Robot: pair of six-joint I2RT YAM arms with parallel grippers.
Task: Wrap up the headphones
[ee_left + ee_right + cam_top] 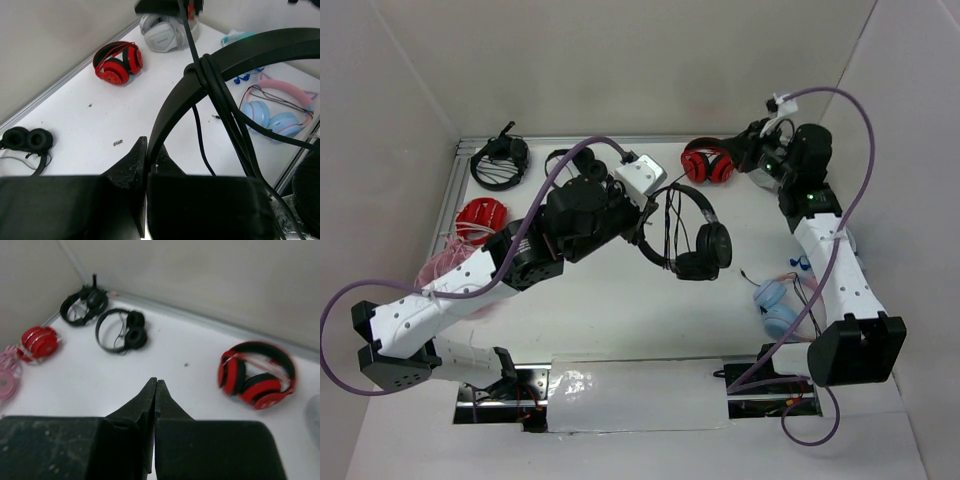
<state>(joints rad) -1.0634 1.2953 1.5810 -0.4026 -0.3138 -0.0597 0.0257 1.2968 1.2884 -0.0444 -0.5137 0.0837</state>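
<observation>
Headphones (695,235), judged light, with springy thin headband (240,55) and limp cable (200,135), are held at the desk (620,310) centre, headband pinched between left fingers (131,167); right fingers (141,402) are closed on the cable. Loose cable is best pinched.

Arms extended forward, left gripper (149,150) and right gripper (155,385) clamped closed.

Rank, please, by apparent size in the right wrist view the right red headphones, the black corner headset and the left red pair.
1. right red headphones, though nearest the camera.
2. black corner headset.
3. left red pair, close to second, so unsure.
</observation>
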